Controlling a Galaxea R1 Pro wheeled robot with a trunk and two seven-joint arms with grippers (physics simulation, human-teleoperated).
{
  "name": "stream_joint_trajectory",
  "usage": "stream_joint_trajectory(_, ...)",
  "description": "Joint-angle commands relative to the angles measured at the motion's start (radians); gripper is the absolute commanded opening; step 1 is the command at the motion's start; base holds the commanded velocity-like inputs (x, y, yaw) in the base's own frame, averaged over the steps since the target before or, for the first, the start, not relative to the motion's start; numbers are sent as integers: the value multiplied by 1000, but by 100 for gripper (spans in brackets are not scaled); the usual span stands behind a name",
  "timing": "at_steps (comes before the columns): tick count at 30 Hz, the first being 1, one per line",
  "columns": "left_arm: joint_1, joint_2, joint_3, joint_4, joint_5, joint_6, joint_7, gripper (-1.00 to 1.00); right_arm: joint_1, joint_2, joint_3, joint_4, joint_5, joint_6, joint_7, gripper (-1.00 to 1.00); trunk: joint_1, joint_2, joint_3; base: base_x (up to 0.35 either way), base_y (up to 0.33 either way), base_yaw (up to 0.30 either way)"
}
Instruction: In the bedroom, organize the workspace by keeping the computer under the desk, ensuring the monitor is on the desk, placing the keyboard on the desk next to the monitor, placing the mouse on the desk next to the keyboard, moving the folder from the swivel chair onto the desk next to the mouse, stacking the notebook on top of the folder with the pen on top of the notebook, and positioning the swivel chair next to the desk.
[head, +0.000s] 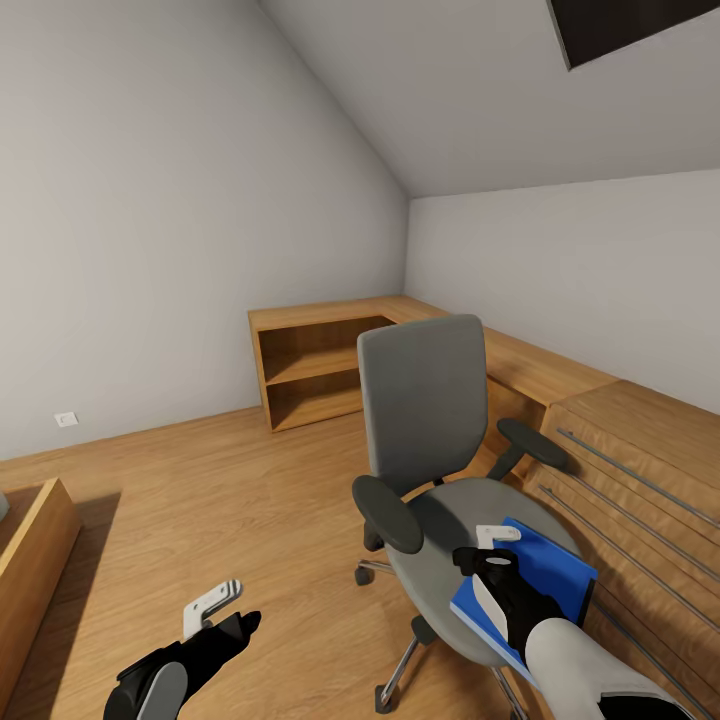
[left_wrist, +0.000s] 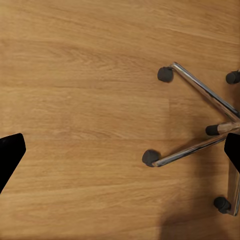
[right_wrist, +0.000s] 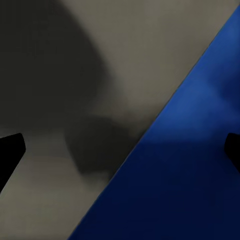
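Folder step in hand. Folder (head: 545, 585) lying flat on the chair (head: 440, 500) seat, at 5 o'clock in the head view, its corner overhanging the seat edge. Right gripper (head: 497, 540) spread open, poised close over the folder's near edge at 11 o'clock from its centre, not yet gripping. Left gripper (head: 212, 603) open over bare floor (left_wrist: 75, 100) at 7 o'clock. Next, probably: lower, pinch the overhanging edge, lift level.
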Motion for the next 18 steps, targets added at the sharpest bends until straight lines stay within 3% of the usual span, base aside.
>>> stream_joint_trajectory(1,-1,-1,1,-1,11,3,8,100,0,0,-1,-2,2,7,-3,100,0,0,-1,0,0,0)
stream_joint_trajectory(9,-1,-1,4,-1,12,4,8,100,0,0,-1,-6,2,4,-2,100,0,0,-1,0,0,0)
stream_joint_trajectory(18,-1,-1,3,-1,9,3,8,100,0,0,0,-6,2,3,-2,100,-35,63,27,0,0,0)
